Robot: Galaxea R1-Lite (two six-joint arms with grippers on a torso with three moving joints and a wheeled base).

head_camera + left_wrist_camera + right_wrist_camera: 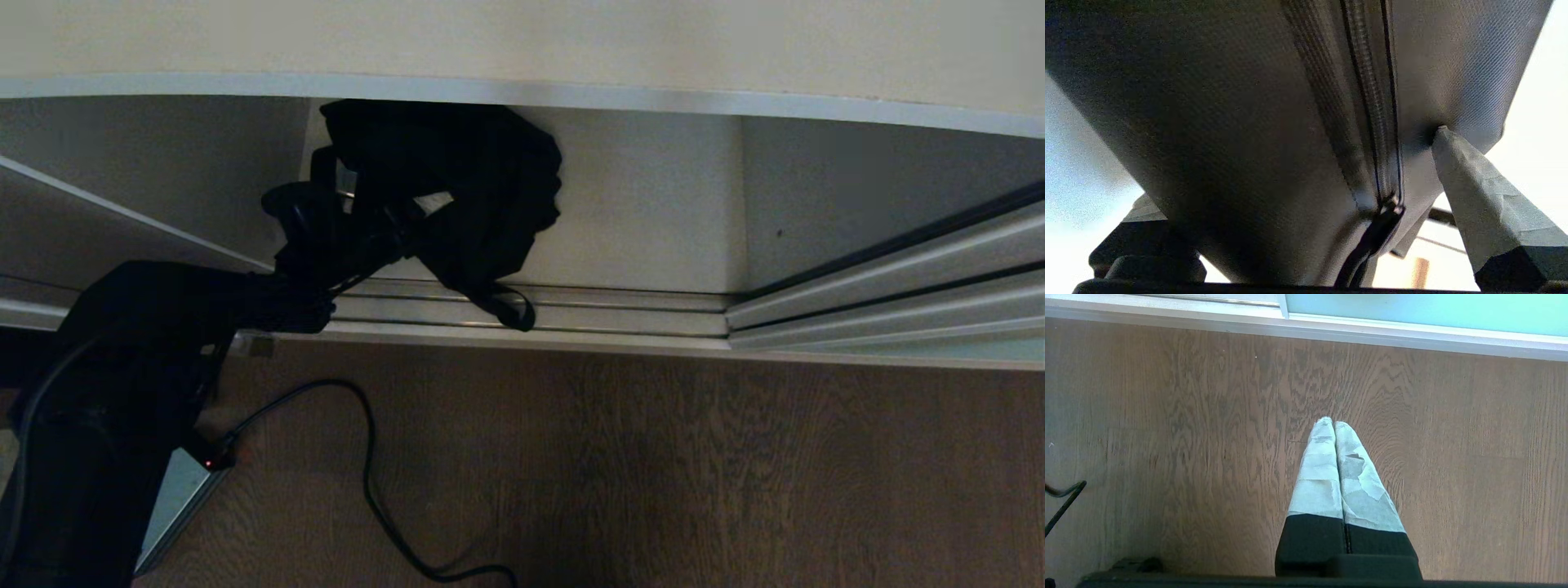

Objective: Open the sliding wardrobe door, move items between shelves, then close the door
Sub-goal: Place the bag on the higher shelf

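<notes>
The left gripper (pixel 384 216) has its jaws spread wide around the black bag (pixel 473 188) under a shelf (pixel 522 94), while the right gripper (pixel 1333 426) hangs with jaws closed above the floor (pixel 1167 437).

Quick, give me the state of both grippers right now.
Left gripper: jaws wide, against the black bag in the wardrobe; a firm grip cannot be told.
Right gripper: shut, empty, over the wooden floor.

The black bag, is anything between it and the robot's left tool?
Nothing visible. In the left wrist view the black bag fills the space between the left tool's spread fingers, one fingertip pressing its fabric.
</notes>
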